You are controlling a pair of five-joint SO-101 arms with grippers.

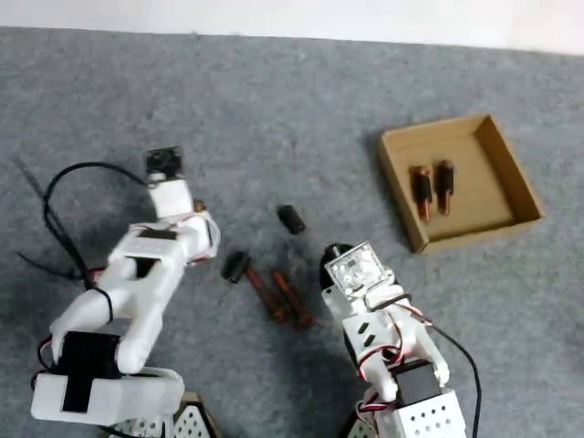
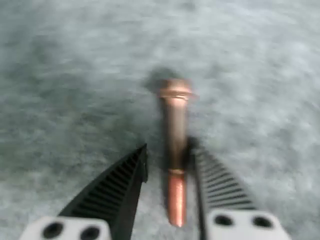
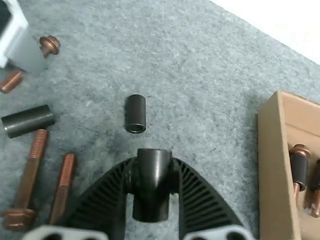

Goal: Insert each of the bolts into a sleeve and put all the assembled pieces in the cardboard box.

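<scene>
The left claw sits low over the grey felt-like surface with a copper flanged bolt lying in it, head pointing outward. It is not clamped on that bolt. The right claw is pinching a black cylindrical sleeve across its sides. Just beyond it a second black sleeve lies loose. A third black sleeve rests between the arms, beside two loose copper bolts lying side by side. Off to the right, the shallow brown cardboard box holds two assembled pieces next to each other.
</scene>
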